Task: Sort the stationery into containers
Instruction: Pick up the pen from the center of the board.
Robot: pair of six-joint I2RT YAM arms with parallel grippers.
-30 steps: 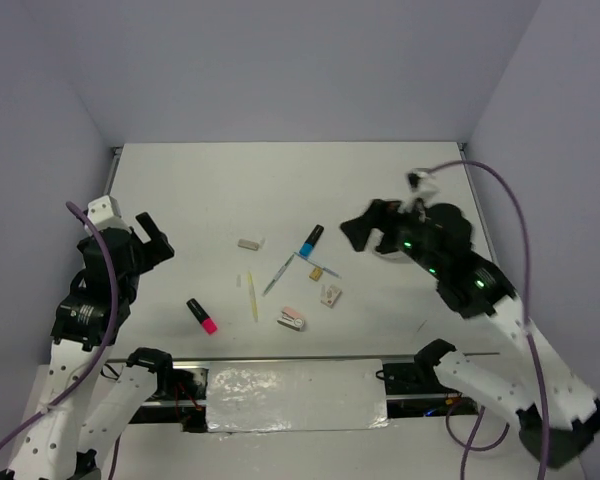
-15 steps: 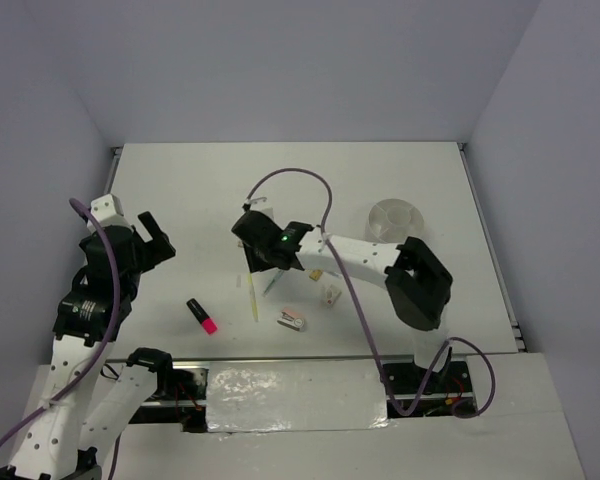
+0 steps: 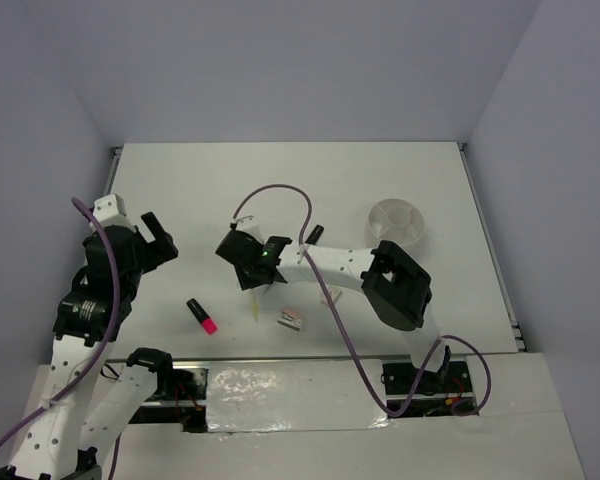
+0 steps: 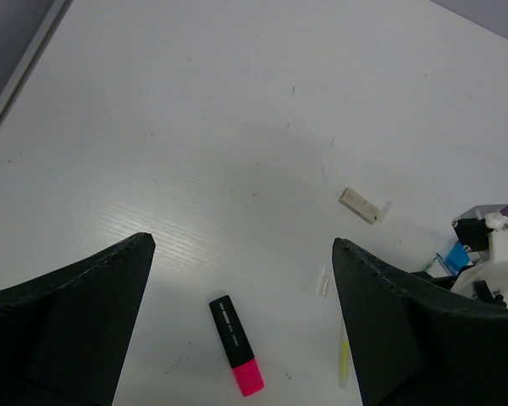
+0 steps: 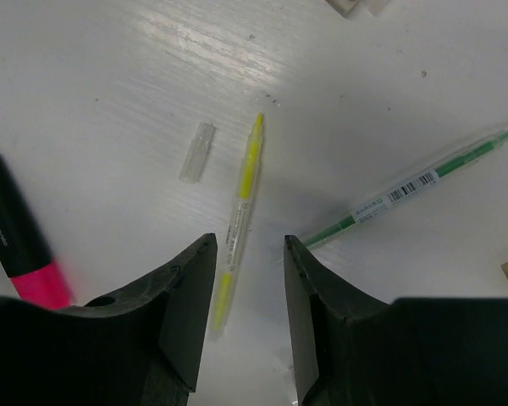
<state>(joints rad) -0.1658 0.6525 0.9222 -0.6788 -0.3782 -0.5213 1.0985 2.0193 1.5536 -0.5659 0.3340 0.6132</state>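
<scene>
The stationery lies scattered mid-table. A pale yellow pen (image 5: 241, 211) lies flat between the fingers of my right gripper (image 5: 250, 240), nearer the left finger; the jaws stand narrowly apart, not pinching it. Its lower end shows below the gripper (image 3: 248, 268) as the yellow pen (image 3: 254, 308). A green pen (image 5: 415, 186) lies to the right. The pink-ended black highlighter (image 4: 236, 345) lies below my left gripper (image 4: 244, 244), which hangs wide open and empty at the left (image 3: 155, 240). The round white tub (image 3: 395, 221) sits at the right.
A clear pen cap (image 5: 197, 152) lies beside the yellow pen. A whitish eraser (image 4: 359, 205) lies farther back, a small pinkish item (image 3: 292, 319) near the front, and the blue-ended marker (image 3: 312, 235) behind the right arm. Grey walls close in the table.
My right arm swung from the right side to the table's middle and came down over the yellow pen, its jaws narrowing. The white tub came into sight. The left arm stayed put.
</scene>
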